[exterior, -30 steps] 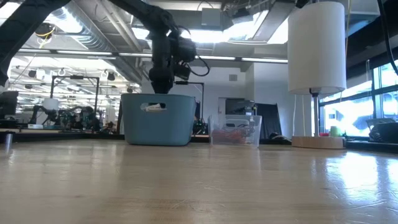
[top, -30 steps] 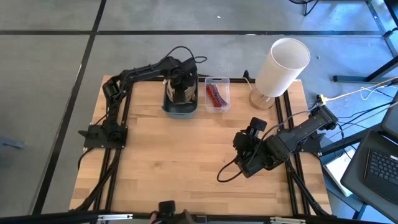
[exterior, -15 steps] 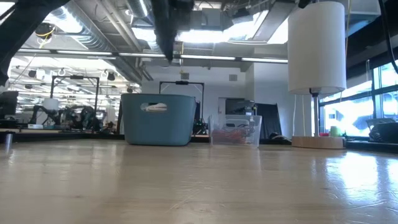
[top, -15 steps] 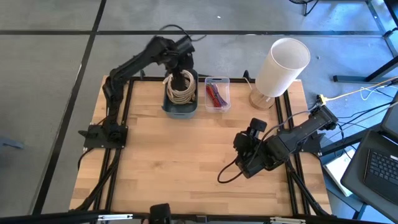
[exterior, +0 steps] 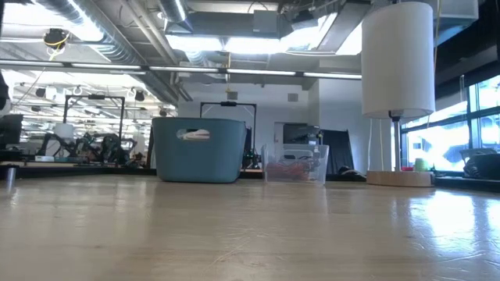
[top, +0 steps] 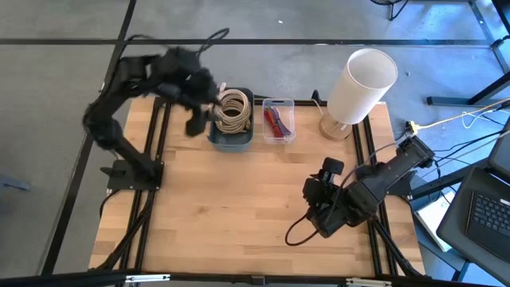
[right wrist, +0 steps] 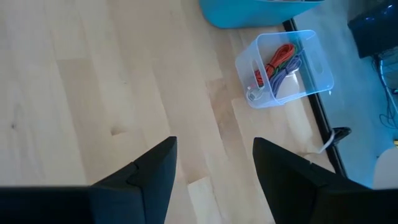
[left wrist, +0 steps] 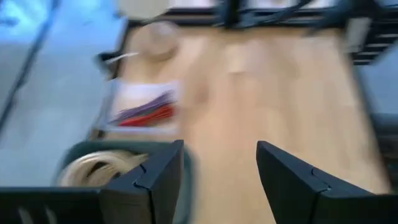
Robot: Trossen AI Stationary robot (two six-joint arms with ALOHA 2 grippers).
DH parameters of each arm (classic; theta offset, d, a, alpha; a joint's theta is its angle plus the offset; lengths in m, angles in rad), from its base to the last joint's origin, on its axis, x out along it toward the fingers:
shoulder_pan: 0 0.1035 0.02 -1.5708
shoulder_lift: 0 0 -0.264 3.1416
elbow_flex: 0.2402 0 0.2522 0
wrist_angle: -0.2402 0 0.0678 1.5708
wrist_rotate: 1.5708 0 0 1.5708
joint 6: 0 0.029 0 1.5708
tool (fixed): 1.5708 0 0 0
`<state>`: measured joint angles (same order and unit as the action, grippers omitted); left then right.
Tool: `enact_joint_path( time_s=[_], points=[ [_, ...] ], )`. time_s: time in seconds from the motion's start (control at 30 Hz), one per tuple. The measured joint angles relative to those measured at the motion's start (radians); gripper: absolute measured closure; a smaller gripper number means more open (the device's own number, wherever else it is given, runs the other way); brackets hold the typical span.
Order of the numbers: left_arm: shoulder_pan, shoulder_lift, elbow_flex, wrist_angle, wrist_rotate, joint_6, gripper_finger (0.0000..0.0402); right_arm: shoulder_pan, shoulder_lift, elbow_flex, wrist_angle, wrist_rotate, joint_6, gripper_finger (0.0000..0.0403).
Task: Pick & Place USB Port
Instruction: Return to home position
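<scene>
The left claw [left wrist: 219, 144] hangs empty, fingers apart, just beside the dark blue bin [top: 231, 142], on its side toward the left edge of the counter [top: 231, 207]. The bin stands at the far edge and holds white cables [top: 233, 110] (pale loops, coiled). The right claw [right wrist: 214, 146], also apart, waits near the right edge.

1. My table [top: 239, 199]: pale smooth wood, soft sheen.
2. The blue bin [exterior: 199, 150], centre left: matt plastic.
3. The small box [right wrist: 283, 68], upper right: clear glossy plastic.
4. My right gripper [right wrist: 214, 143]: dark, matt.
</scene>
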<state>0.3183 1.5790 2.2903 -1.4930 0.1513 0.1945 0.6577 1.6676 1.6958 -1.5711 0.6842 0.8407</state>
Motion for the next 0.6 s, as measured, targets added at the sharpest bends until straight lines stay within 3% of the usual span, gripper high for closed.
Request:
enact_joint_path(
  time_s=[0.2,0.37,0.5,0.6],
  points=[
    [-0.315,-0.125,-0.220,0.123,-0.002,-0.113,0.0206,0.048,0.000,0.000,0.000,0.005,0.068,0.0187],
    [-0.561,-0.204,-0.579,0.428,-0.037,-0.163,0.0206,0.094,0.000,-0.032,0.112,0.083,0.094,0.0187],
    [-0.663,-0.215,-0.847,0.741,-0.175,-0.088,0.0206,0.091,0.000,-0.059,0.400,0.149,-0.193,0.0188],
    [-0.656,-0.211,-0.959,0.989,-0.189,0.018,0.0206,0.045,0.001,-0.066,0.599,0.177,-0.515,0.0200]
  ],
)
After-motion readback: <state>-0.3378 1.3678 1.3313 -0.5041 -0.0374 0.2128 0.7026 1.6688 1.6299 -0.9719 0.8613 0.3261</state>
